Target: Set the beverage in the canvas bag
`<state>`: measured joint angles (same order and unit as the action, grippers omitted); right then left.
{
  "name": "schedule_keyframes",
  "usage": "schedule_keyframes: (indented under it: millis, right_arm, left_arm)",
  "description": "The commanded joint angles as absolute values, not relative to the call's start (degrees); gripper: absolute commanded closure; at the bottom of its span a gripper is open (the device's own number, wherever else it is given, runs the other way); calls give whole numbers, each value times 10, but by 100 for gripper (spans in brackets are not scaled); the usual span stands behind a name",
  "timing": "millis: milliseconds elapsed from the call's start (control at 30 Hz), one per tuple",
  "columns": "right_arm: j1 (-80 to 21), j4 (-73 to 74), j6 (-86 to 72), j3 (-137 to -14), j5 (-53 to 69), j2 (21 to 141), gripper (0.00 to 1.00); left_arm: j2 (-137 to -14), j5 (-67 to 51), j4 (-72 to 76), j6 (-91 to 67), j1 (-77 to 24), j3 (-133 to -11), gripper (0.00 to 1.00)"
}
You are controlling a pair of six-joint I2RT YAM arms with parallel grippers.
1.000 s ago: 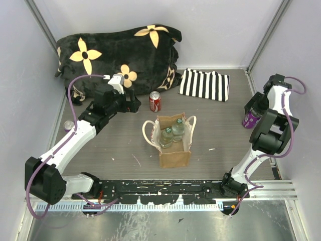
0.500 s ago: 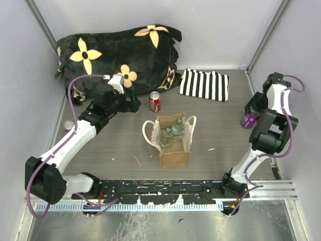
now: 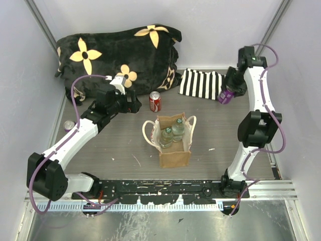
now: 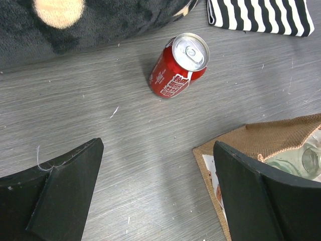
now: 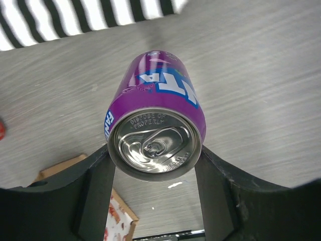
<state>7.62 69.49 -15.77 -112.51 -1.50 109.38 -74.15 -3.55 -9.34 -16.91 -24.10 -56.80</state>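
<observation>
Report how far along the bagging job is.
Done: two bottles stand inside the canvas bag. In hand: the right gripper is clamped on the purple can, near the striped cloth and not yet over the bag. Left: carry that can to the bag and drop it in. The red can stands on the table in front of the open left gripper, untouched.

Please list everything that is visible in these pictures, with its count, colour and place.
blanket: 1, black with cream flowers, back left
striped cloth: 1, black and white, back right
red can: 1, red, standing in front of the blanket
purple can: 1, purple, in the right gripper
small can: 1, colour unclear, left edge
canvas bag: 1, tan, centre
bottles: 2, clear, inside the canvas bag
left gripper: 1, black, open, near the red can
right gripper: 1, black, shut on the purple can
</observation>
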Motion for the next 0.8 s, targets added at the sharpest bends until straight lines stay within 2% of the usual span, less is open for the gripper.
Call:
schedule_keyframes:
  millis: [0, 133, 400, 767]
  right_arm:
    - [11, 730, -185, -1244, 1, 1091, 99]
    - [-38, 745, -203, -1292, 20, 1086, 99]
    - [-129, 744, -220, -1289, 37, 1021, 99]
    - [-180, 694, -243, -1126, 43, 902, 99]
  left_arm:
    - [-737, -33, -94, -162, -238, -576, 2]
    - [-739, -33, -100, -159, -238, -578, 2]
    - [-737, -26, -109, -152, -238, -574, 2]
    - [-737, -21, -122, -152, -238, -574, 2]
